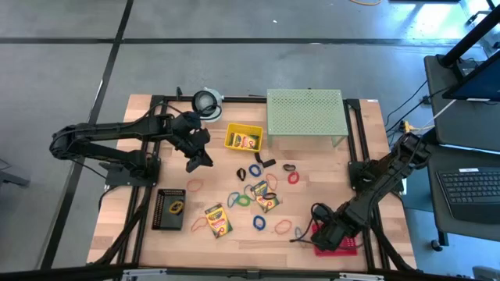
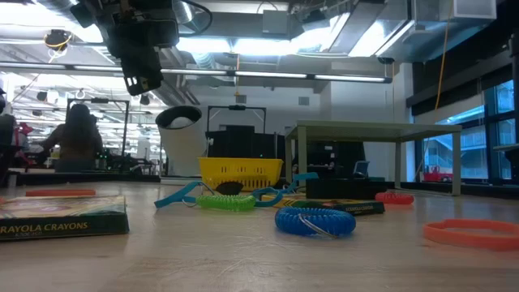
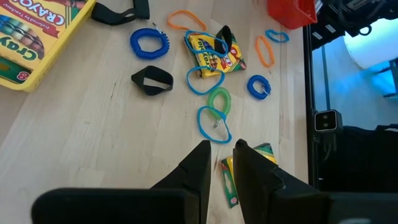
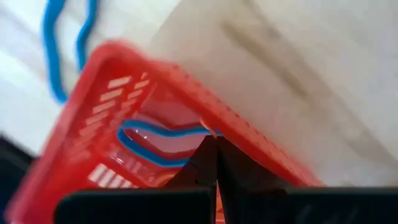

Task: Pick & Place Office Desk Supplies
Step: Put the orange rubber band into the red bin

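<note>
Robotics lab in an open industrial hall: wooden table (image 1: pixel 141 242) on concrete floor, exposed ceiling ducts (image 2: pixel 243 61), strip lights, laptop (image 1: pixel 469 183) beside the rig.

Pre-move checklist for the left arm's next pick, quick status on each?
1. Left gripper empty: ok, narrow gap between its fingers, nothing in it.
2. Left gripper clear of the table: ok, raised in the low view.
3. Pick candidate in sight: ok, blue rubber-band loop lies flat ahead of the gripper, touching a green loop.
4. Drop spot: ok, yellow basket is open-topped and already holds a crayon box.
5. Right gripper out of the way: ok, shut, over the red basket at the far corner.
6. Perforated stand clear of the path: ok.
</note>
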You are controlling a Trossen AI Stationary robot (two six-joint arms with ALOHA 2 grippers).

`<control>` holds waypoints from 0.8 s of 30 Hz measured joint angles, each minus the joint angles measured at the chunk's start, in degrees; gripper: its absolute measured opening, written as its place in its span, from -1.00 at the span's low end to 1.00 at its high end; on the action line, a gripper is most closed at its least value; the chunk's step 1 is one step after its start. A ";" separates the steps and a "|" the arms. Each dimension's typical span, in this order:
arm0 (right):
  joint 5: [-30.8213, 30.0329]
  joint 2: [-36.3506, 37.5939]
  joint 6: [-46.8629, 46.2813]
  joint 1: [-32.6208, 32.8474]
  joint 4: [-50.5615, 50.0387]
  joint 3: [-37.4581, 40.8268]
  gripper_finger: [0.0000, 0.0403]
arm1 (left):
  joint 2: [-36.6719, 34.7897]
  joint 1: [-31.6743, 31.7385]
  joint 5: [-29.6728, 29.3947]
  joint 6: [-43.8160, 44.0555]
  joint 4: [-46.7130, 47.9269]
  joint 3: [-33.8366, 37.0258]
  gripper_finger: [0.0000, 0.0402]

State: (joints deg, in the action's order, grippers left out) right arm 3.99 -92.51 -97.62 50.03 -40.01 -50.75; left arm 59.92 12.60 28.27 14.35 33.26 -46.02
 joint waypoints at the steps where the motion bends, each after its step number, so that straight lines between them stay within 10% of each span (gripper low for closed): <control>1: 0.11 0.00 0.01 -0.54 0.42 0.73 -1.00 | 0.00 0.00 0.00 0.02 0.00 0.00 -0.70; 24: -2.07 0.04 7.67 -10.64 -1.18 3.33 -1.00 | 0.00 -0.01 0.12 0.43 0.00 0.00 -0.70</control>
State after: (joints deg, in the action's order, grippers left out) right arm 1.91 -92.47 -89.95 39.39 -41.19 -47.42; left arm 59.92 12.59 28.39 14.78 33.26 -46.02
